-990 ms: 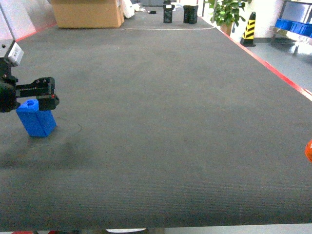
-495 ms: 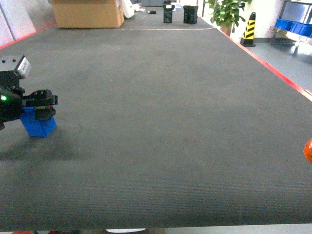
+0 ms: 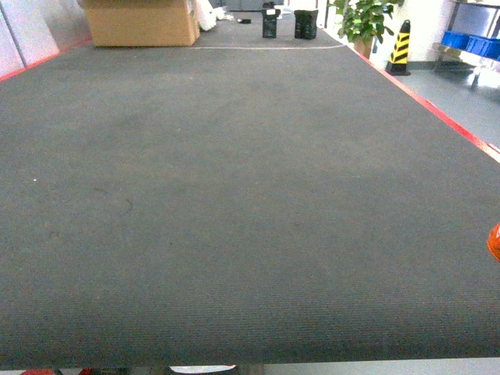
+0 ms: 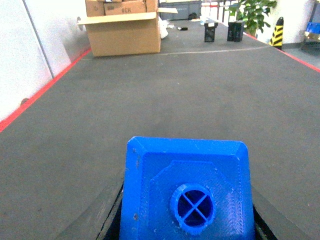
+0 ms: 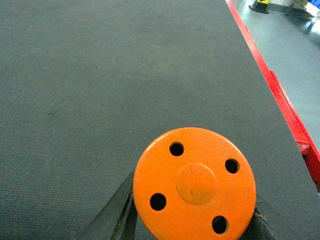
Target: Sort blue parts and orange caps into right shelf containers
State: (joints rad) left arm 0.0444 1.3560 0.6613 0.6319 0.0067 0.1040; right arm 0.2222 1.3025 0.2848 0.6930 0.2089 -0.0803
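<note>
Closest in, each wrist camera's view is filled at its lower middle by the piece its arm carries. In the left wrist view a blue part [image 4: 186,192] sits right under the lens, its round crossed hole facing the camera, with dark fingers [image 4: 114,215] showing as slivers against its two lower sides; the left fingers look closed on it, narrowed to the block's width. In the right wrist view an orange cap [image 5: 194,182] shows its flat top with four small holes, dark fingers [image 5: 117,210] pressed to either side, so the right fingers appear clamped around it too. Both pieces seem held with the top towards the lens, probably so they can be released straight into a bin. Beneath them spreads the dark ribbed conveyor belt [image 3: 250,195], edged by a red strip [image 5: 285,110] on the right. In the head view only a sliver of the cap [image 3: 494,241] peeks in at the right edge; neither arm is seen there. Far back stand a cardboard box [image 3: 139,21], a potted plant [image 3: 361,17], a striped bollard [image 3: 401,43], and blue crates [image 3: 473,41] on a shelf at far right, likely the destination.
</note>
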